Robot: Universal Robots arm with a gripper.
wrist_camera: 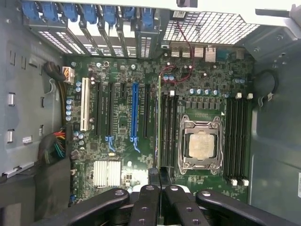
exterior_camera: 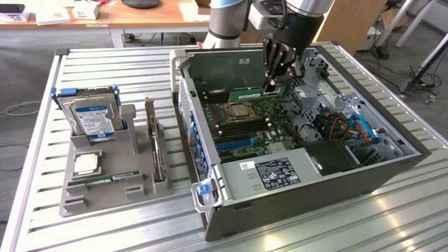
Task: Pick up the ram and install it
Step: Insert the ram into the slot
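Note:
The ram (exterior_camera: 257, 95), a long green stick, hangs level just above the motherboard (exterior_camera: 269, 131) inside the open computer case (exterior_camera: 336, 176). My gripper (exterior_camera: 270, 87) comes down from above and is shut on the ram's upper edge. In the wrist view the ram (wrist_camera: 158, 117) shows edge-on as a thin line running away from my gripper (wrist_camera: 158, 186). It lies along the black memory slots (wrist_camera: 168, 129) beside the processor socket (wrist_camera: 201, 143). More memory slots (wrist_camera: 237, 136) sit on the socket's other side.
A grey holder (exterior_camera: 77, 202) stands on the table at the exterior view's left. It carries a hard drive (exterior_camera: 91, 115), a square silver processor (exterior_camera: 87, 164), an upright expansion card (exterior_camera: 155, 142) and a flat green stick (exterior_camera: 108, 179). Case walls, cables (exterior_camera: 353, 126) and a power supply (exterior_camera: 276, 170) crowd the motherboard.

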